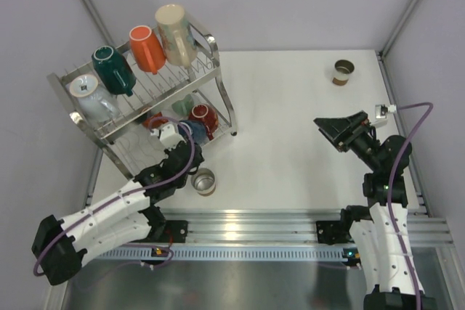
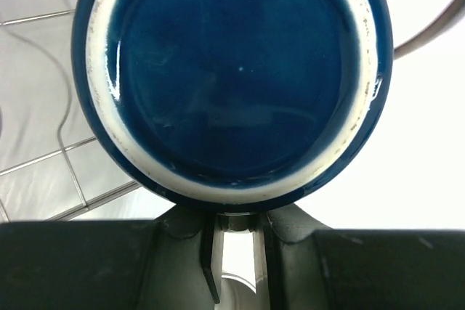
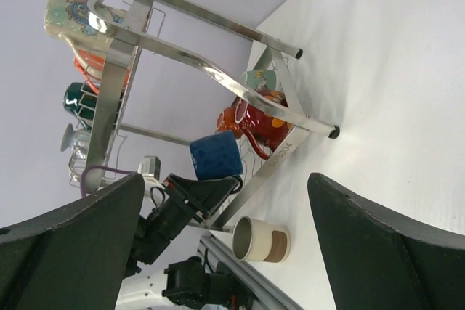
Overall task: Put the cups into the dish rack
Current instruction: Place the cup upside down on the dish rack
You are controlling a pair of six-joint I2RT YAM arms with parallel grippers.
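Two tiers: dish rack [image 1: 227,107] stands at ten o'clock on the table [image 1: 290,143], with cups on both levels.
Upper tier: four cups tipped on the tines. From the eight o'clock end to the two o'clock end they are pale cup [image 1: 91,94], dark teal mug [image 1: 112,69], orange mug [image 1: 147,49], tall beige cup [image 1: 174,34].
Lower tier: red mug [image 1: 204,117], with mint cup [image 1: 185,104] behind it. An orange-red piece [image 1: 154,120] is half hidden by wires.
Left gripper [image 1: 178,139]: fingers drawn narrow, holding navy cup [image 1: 193,133] at the lower tier's front, on the rack's five o'clock side. The cup's base faces the wrist camera. Cannot tell whether the cup touches the rack.
Right gripper [image 1: 338,130]: fingers spread wide with nothing between them, above the table at three o'clock.
Loose cups: banded cup [image 1: 204,181] upright at seven o'clock, just beside the left arm. Small brown cup [image 1: 343,72] upright at one o'clock, well apart from the rack.
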